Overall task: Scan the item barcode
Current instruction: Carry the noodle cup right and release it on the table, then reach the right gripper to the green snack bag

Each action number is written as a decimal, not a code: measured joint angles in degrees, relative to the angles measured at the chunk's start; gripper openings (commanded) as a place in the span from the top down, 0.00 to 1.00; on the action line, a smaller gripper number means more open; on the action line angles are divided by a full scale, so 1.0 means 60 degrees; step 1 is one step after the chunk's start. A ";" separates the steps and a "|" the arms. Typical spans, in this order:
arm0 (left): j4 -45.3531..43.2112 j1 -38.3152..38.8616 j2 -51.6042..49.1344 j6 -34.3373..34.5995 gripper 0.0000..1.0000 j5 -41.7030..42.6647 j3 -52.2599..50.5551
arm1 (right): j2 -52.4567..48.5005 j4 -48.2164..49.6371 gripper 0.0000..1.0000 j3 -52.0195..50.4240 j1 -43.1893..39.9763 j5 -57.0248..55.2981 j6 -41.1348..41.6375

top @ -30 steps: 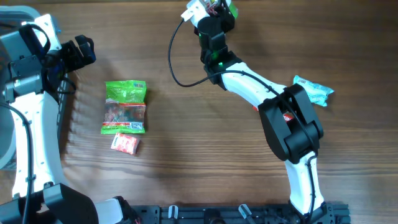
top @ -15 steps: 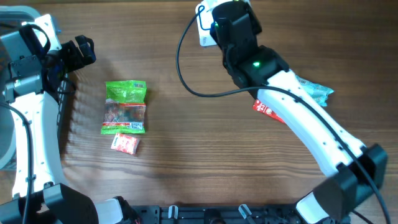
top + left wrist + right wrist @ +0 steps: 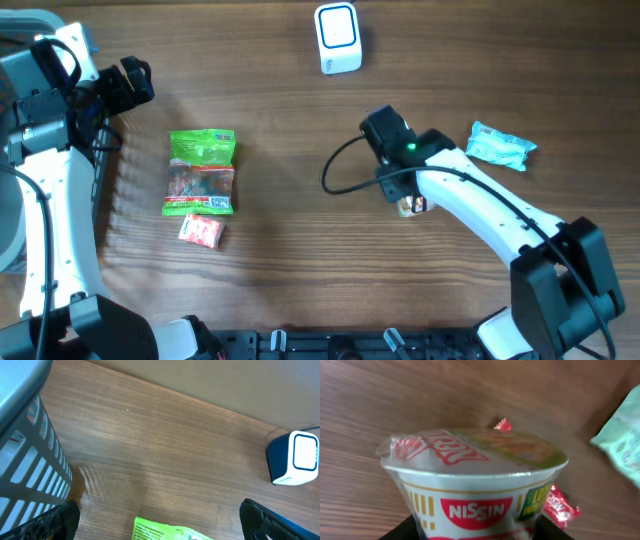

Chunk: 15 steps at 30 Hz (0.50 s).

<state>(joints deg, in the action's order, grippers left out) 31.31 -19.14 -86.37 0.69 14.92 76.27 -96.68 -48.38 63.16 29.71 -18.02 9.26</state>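
"Noodle cup [image 3: 475,490]: scanned yet? Overhead first."
"I judge so: it sits under my right gripper [image 3: 402,192], mid-table, just brought from the one scanner [image 3: 337,38]. One green bag [image 3: 202,172], one small red packet [image 3: 202,231] beside it."
"Left wrist?"
"My left gripper [image 3: 160,519] has its jaws wide, empty; one basket [image 3: 30,475]."
"Right wrist?"
"Jaws closed halfway around the one cup, lid sealed. One teal packet [image 3: 625,445], a second red packet [image 3: 560,507]."

wooden table [image 3: 280,260] — white scanner [image 3: 338,38] at top centre; green snack bag [image 3: 202,170] with small red packet [image 3: 201,231] just beside it, left; teal packet [image 3: 500,146] right; right gripper [image 3: 405,197] mid-table over a mostly hidden item [image 3: 413,206]
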 measured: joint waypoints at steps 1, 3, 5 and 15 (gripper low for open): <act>0.0000 0.0000 0.0000 0.0000 0.00 0.0004 0.0000 | 0.0000 0.0226 0.46 -0.0273 -0.0189 -0.0011 0.0025; 0.0000 0.0000 0.0000 0.0000 0.00 0.0004 0.0000 | 0.0051 0.0663 0.39 -0.0601 -0.0645 -0.0080 0.0036; 0.0000 0.0000 0.0000 0.0000 0.00 0.0004 0.0000 | 0.0135 0.0790 0.13 -0.0849 -0.1486 -0.0233 0.0153; -0.0029 0.0000 0.0000 0.0000 0.00 0.0000 0.0000 | 0.0178 -0.2084 0.00 0.2018 -0.3559 -0.0127 0.0044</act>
<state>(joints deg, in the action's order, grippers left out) 31.14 -19.14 -86.37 0.69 14.92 76.27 -95.61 -60.88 75.26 8.36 -18.79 9.52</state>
